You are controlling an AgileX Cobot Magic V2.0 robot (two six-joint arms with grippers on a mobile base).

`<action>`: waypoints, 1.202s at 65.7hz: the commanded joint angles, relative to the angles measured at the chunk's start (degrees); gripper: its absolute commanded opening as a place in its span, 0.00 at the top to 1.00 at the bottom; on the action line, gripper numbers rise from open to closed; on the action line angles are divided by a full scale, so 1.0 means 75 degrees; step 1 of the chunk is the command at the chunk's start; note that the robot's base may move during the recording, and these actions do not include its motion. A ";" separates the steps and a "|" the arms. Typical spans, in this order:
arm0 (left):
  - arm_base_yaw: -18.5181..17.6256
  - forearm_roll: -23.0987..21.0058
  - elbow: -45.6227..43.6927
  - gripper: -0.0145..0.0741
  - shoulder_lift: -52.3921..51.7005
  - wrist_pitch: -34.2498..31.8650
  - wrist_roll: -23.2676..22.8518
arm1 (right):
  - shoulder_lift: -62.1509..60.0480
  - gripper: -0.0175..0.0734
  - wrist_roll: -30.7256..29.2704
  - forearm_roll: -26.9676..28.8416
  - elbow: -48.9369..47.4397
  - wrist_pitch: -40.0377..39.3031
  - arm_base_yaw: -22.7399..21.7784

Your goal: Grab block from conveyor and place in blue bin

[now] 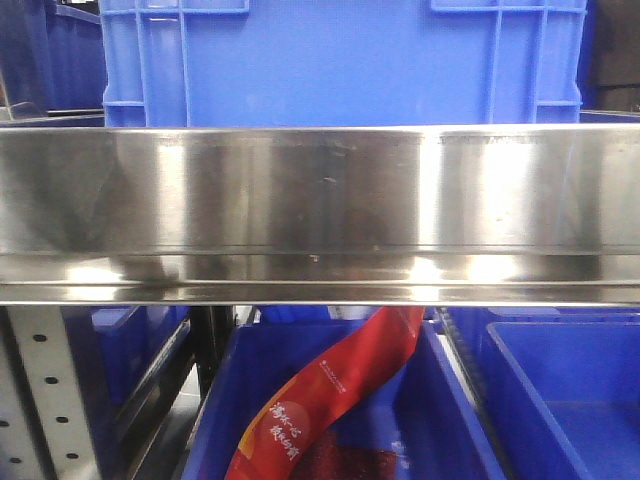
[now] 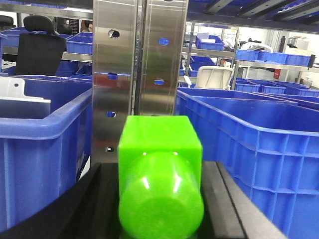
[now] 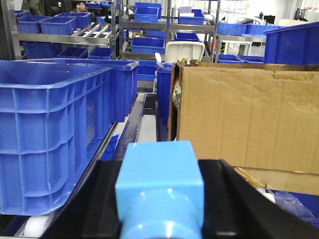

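A bright green block sits between the black fingers of my left gripper, which is shut on it. It is held in front of a perforated steel upright, with a blue bin to the right and another blue bin to the left. My right gripper is shut on a light blue block, held between a large blue bin on the left and a cardboard box on the right. The conveyor is partly in view.
In the front view a stainless steel shelf rail spans the frame. A blue crate stands above it. Below it, one blue bin holds a red package, and another bin sits at the right. Racks of blue bins fill the background.
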 commanded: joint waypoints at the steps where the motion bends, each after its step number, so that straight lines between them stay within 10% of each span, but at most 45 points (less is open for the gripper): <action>1: 0.0003 0.0057 -0.0006 0.96 -0.0032 -0.0112 0.0014 | -0.0023 0.99 -0.0025 -0.0023 -0.0012 -0.0234 0.0005; 35: -0.0014 -0.0430 -0.0602 0.96 0.0654 0.0309 0.0505 | 0.0716 0.99 -0.0025 0.1133 -0.0540 -0.0366 0.0005; 46: -0.0014 -0.1273 -0.1514 0.96 0.1764 0.0394 0.1782 | 0.2195 0.99 -0.0614 0.1145 -0.1433 -0.0366 0.0005; 60: -0.0083 -0.2147 -0.2793 0.96 0.3497 0.0914 0.1798 | 0.4050 0.99 -0.0825 0.1145 -0.2727 -0.0629 0.0349; 79: -0.1791 -0.2050 -0.4354 0.96 0.5604 0.0864 0.2177 | 0.6375 0.99 -0.0825 0.1145 -0.4406 -0.0885 0.1854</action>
